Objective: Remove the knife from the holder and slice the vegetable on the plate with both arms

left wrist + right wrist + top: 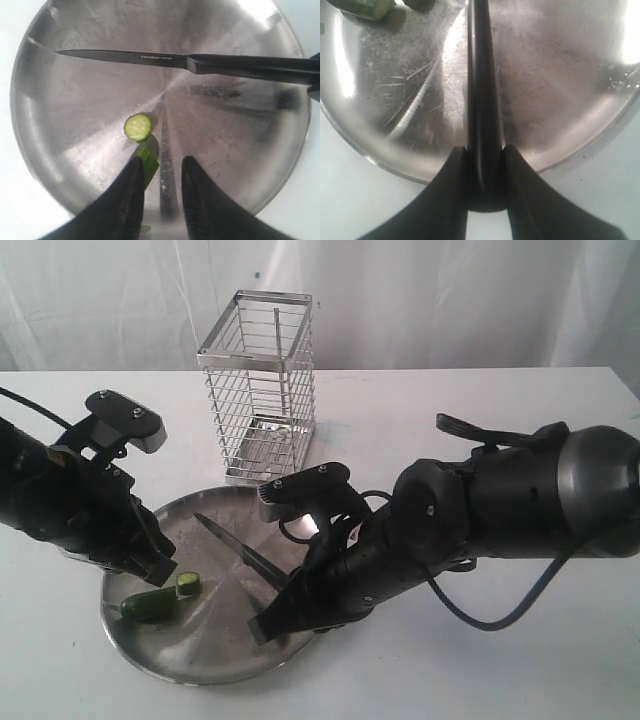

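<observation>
In the exterior view the holder (pixel 258 390) stands upper centre and the plate (pixel 205 668) lies lower left. The right gripper (pixel 268 620) is clamped on the knife (pixel 238 550), blade over the plate. The left gripper (pixel 162 568) covers one end of the vegetable (pixel 148 608) (a cut slice (pixel 188 584) just beside it). In the left wrist view the jaws are apart with bare steel between them, and the vegetable is mostly hidden under one finger. In the right wrist view both fingers squeeze the handle, and the blade's tip is cut off.

One knife (pixel 240 552), one holder (pixel 258 390), one plate (pixel 190 660), two vegetable pieces (pixel 150 606), two arms (pixel 480 510)
</observation>
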Controlling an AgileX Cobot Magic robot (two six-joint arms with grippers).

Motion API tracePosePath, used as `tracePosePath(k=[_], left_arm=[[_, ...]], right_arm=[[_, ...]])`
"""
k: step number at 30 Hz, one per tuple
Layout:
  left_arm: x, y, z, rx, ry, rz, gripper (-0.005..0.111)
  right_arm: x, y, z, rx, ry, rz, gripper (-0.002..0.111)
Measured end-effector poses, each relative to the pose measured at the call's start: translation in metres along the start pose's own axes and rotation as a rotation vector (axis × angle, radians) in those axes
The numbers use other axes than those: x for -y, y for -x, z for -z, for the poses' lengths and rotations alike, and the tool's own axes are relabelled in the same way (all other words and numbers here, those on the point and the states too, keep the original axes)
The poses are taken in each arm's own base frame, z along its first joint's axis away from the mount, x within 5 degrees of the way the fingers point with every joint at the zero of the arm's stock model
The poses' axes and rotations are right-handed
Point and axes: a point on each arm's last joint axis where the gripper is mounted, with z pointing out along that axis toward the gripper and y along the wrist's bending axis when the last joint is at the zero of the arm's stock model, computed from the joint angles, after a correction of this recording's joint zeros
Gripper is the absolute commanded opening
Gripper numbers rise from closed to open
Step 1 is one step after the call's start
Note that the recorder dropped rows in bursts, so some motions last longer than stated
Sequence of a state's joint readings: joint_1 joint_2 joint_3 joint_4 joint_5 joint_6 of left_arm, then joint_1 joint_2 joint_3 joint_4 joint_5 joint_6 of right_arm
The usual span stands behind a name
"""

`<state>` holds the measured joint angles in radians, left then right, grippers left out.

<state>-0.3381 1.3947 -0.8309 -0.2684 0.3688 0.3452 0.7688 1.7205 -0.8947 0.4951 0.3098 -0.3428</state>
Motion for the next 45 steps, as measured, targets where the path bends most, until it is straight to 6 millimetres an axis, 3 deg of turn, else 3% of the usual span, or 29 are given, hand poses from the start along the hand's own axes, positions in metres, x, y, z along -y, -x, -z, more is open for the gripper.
tracePosePath(k=[14, 18, 21, 28, 34, 39, 45], left_arm=[[0.001, -0.007, -0.002, -0.02, -0.002, 0.008, 0.033], [0.001, -0.007, -0.002, -0.02, -0.002, -0.009, 0.048], [0.001, -0.007, -0.002, -0.022, -0.004, -0.043, 0.057], [0.004, -0.012, -0.002, -0.078, -0.041, -0.152, 0.058], [0.003, -0.014, -0.002, -0.095, -0.038, -0.244, 0.058], [-0.001, -0.018, -0.014, -0.15, -0.034, -0.285, 0.058], [-0.007, -0.023, -0.043, -0.22, -0.045, -0.328, 0.058]], right_arm=[[-0.001, 0.003, 0.005, 0.026, -0.001, -0.009, 0.0], [-0.001, 0.004, 0.008, 0.034, 0.001, -0.022, 0.0], [-0.003, 0.007, 0.015, 0.058, 0.004, -0.02, 0.0], [-0.008, 0.016, 0.043, 0.151, 0.016, -0.009, 0.0], [-0.01, 0.019, 0.056, 0.187, 0.022, -0.004, 0.0], [-0.011, 0.018, 0.057, 0.178, 0.027, -0.003, 0.0], [-0.012, 0.016, 0.057, 0.157, 0.034, -0.002, 0.0]])
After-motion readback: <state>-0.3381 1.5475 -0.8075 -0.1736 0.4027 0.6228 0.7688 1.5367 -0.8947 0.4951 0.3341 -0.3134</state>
